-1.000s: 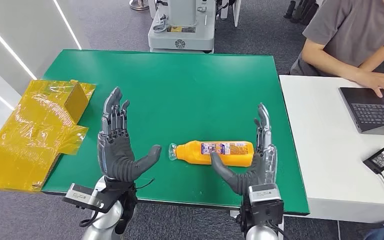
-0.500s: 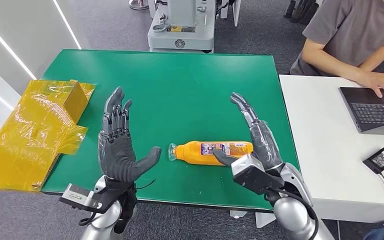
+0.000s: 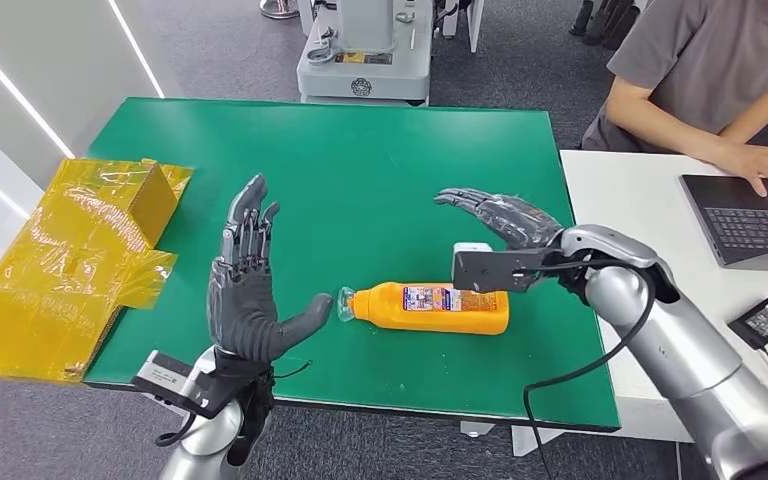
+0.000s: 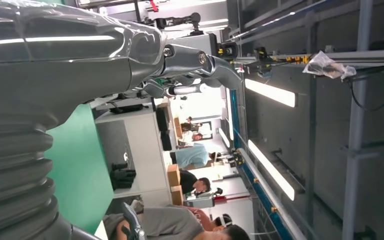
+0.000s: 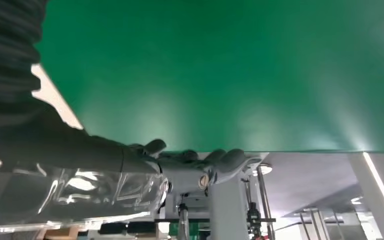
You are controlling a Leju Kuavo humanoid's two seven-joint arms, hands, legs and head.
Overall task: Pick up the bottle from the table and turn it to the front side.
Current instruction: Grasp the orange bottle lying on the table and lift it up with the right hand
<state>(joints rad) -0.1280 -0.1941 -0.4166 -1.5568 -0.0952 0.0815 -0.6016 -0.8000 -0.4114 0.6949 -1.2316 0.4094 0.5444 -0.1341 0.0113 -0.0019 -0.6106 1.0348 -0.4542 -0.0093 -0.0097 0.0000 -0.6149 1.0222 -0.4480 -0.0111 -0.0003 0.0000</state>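
Orange bottle (image 3: 430,307): lying on its side near the front edge of the green table (image 3: 380,170), cap pointing toward the left hand, label strip facing up.
Right hand (image 3: 500,216): palm down, fingers spread, holding nothing, poised above and just behind the bottle's base end (no contact that I can make out).
Left hand (image 3: 250,290): upright, fingers apart, empty, thumb tip well above the cap's height and apart from it.
Roll risk: a round body on a smooth, hard table top; a descending palm that lands off-centre would likely push it toward the front edge.
Grip risk: closing near the base rather than mid-body could let the cap end droop or swing.
Collision risk: the left thumb is too high above the cap to knock it if the bottle shifts.
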